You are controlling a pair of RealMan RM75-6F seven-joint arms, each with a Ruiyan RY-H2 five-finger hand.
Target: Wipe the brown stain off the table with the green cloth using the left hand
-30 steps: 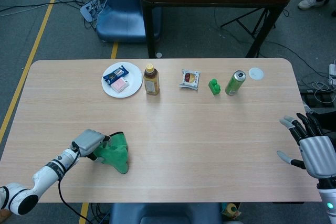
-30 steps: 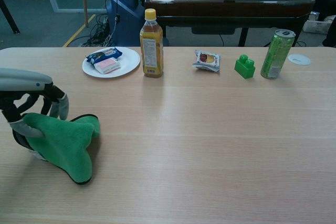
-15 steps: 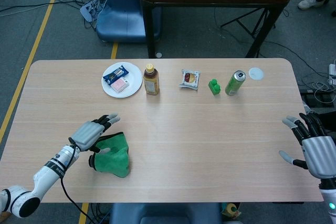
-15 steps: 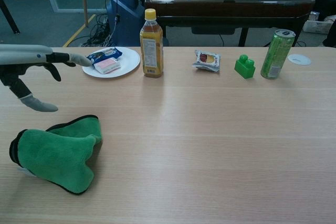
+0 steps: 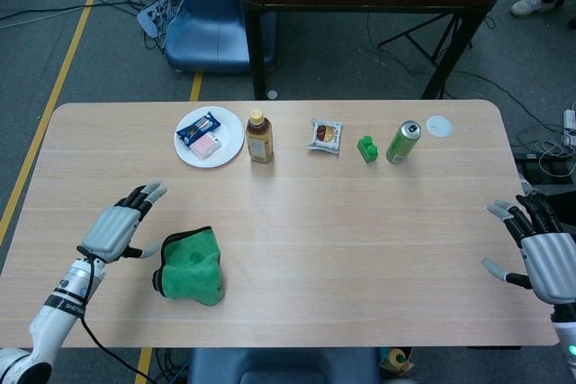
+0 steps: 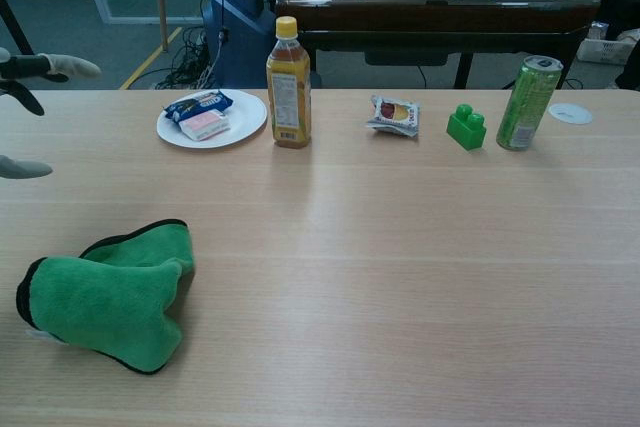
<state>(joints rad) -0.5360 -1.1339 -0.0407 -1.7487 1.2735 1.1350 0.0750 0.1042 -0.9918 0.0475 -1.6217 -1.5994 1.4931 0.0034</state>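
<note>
Left hand (image 5: 115, 228): shown with fingers spread wide and nothing held; positioned just left of the green cloth (image 5: 191, 266), apart from it. Only its fingertips appear at the left edge of the chest view.
Right hand (image 5: 544, 258): seen at the table's right edge, fingers apart, holding nothing.
Green cloth: lies bunched on the table (image 5: 360, 240) near the front left, free of either hand.
Brown stain: no brown mark can be made out on the wood in either view; the wiping is judged done or nearly so.
Step in hand: the release and withdrawal of the left hand is judged to be under way. It is best done by lifting clear before drawing back, so that the cloth is not dragged along.
Change from earlier frames: a second ago the cloth was gripped by the left hand; half a second ago the fingers had opened above it; now the hand has been drawn back to the left and the cloth has settled flatter.
Bystanders: plate (image 5: 187, 146), bottle (image 5: 259, 137) and can (image 5: 402, 142) stand well apart along the far side.
</note>
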